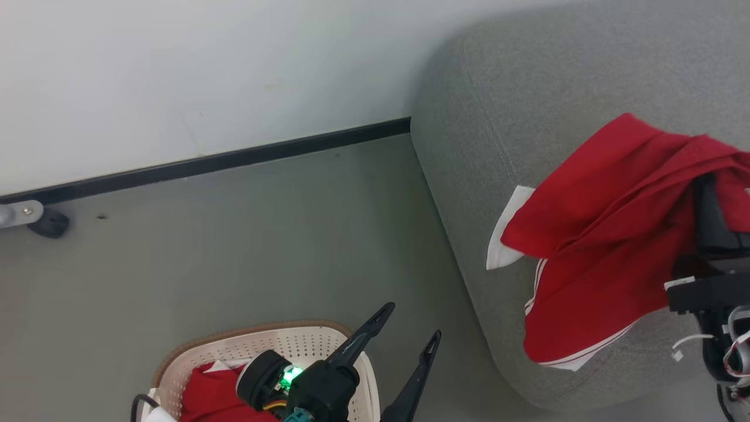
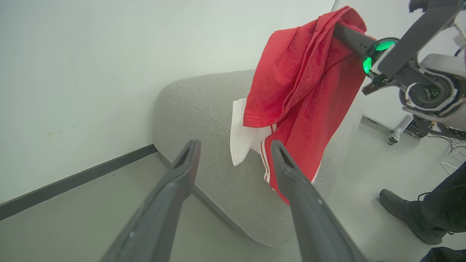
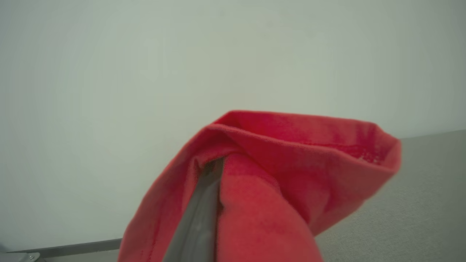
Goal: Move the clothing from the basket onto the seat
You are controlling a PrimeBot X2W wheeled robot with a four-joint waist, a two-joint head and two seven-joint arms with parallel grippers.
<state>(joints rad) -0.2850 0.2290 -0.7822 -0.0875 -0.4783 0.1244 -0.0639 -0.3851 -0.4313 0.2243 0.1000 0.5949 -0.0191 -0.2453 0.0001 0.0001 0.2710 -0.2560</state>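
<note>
Left gripper [image 1: 413, 320] gapes empty, apart from clothing [image 1: 603, 234] the right gripper [image 2: 344, 34] clenches over the seat [image 1: 498, 88].

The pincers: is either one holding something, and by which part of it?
The right pincer holds the red shirt by a bunched fold at its top, striped hem hanging down. The left pincer is open, empty.

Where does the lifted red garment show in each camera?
Head view: red garment at right, over the seat.
Left wrist view: garment upper centre-right, hanging above the seat.
Right wrist view: garment lower centre, close up.
Shared landmark: the grey seat.
</note>
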